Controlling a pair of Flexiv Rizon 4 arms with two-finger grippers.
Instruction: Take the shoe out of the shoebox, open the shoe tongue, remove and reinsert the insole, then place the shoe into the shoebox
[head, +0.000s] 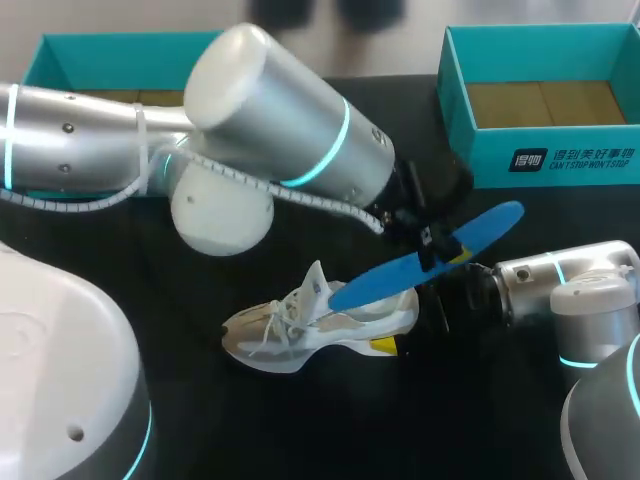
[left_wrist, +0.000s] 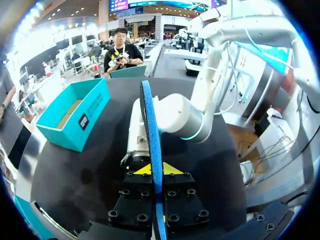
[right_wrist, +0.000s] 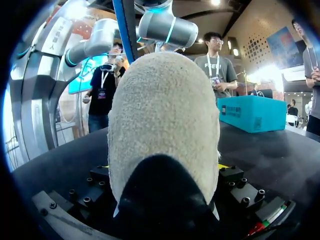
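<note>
Now: shoe (head: 330, 322) on bench (head: 200, 420), out of box (head: 480, 145). L claw (head: 432, 240) pinched tight on insole (head: 400, 272), its toe end at shoe mouth. R claw (right_wrist: 162, 170) clamps heel. Insole prob. light, thin, floppy; best held mid-length, fed toe-first.

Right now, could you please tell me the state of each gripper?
Left gripper: shut on the blue insole.
Right gripper: shut on the shoe, at its heel.
</note>
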